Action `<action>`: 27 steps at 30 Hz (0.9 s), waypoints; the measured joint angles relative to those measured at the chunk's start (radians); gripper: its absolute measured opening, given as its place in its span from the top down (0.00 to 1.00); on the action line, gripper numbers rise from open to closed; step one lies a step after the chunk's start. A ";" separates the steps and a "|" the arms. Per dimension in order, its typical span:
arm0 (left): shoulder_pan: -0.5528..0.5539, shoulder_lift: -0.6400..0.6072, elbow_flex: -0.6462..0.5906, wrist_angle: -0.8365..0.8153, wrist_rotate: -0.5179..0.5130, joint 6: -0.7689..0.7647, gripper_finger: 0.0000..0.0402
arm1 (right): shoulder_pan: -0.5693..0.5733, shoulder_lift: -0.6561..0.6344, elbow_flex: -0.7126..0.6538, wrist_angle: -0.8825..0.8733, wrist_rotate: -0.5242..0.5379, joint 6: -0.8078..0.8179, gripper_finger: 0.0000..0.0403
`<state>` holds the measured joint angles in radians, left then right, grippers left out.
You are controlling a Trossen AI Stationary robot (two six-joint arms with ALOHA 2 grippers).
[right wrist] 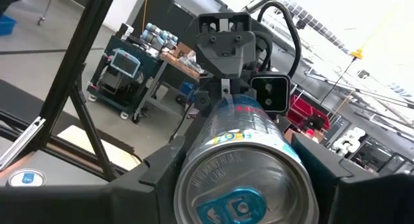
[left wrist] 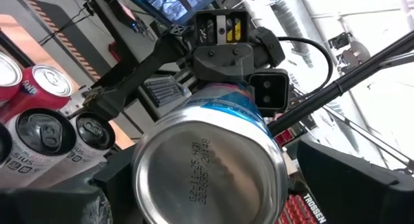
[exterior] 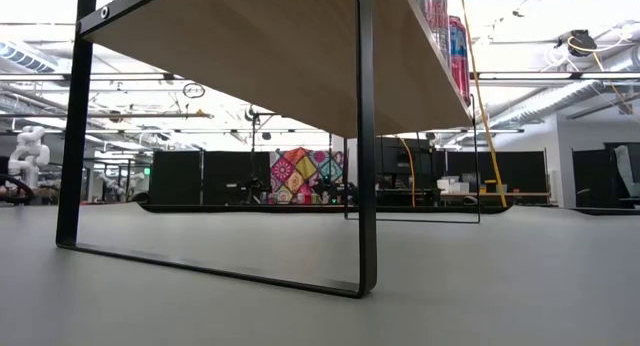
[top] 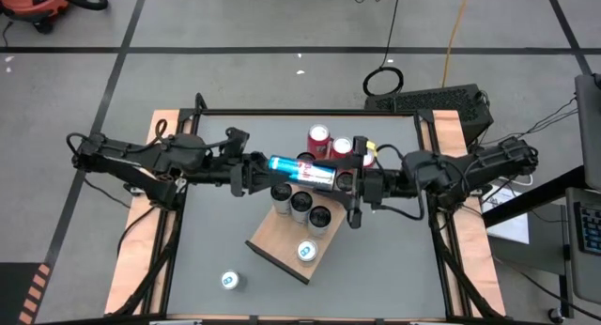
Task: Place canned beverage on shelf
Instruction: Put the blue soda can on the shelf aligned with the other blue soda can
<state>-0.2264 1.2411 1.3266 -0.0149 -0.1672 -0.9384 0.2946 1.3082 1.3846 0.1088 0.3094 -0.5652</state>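
Blue can (top: 302, 169) held horizontally above the wooden shelf (top: 277, 236), between the left gripper (top: 266, 171), jaws spread around its base, and the right gripper (top: 344, 177), clamping its top. Grey tabletop (top: 376, 259); open workshop hall beyond.

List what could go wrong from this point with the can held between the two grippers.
1. The tall blue aluminium can lies sideways in mid-air between the left gripper and right gripper; a mistimed release could drop it.
2. It hangs above five dark-topped cans on the light-brown wooden shelf; a fall might topple them.
3. Two red cans stand close behind.
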 joint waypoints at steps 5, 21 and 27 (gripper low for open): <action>0.000 0.000 0.000 0.001 -0.002 -0.001 0.10 | -0.003 0.003 0.000 0.000 -0.001 -0.004 0.51; 0.004 0.000 0.000 -0.023 -0.018 -0.023 0.42 | -0.003 0.002 0.000 -0.006 -0.001 0.011 0.51; 0.004 0.000 0.000 -0.026 -0.019 -0.026 0.42 | -0.003 0.003 0.000 -0.013 0.001 0.018 0.49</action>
<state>-0.2222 1.2407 1.3266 -0.0408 -0.1864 -0.9642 0.2913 1.3109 1.3848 0.0956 0.3099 -0.5467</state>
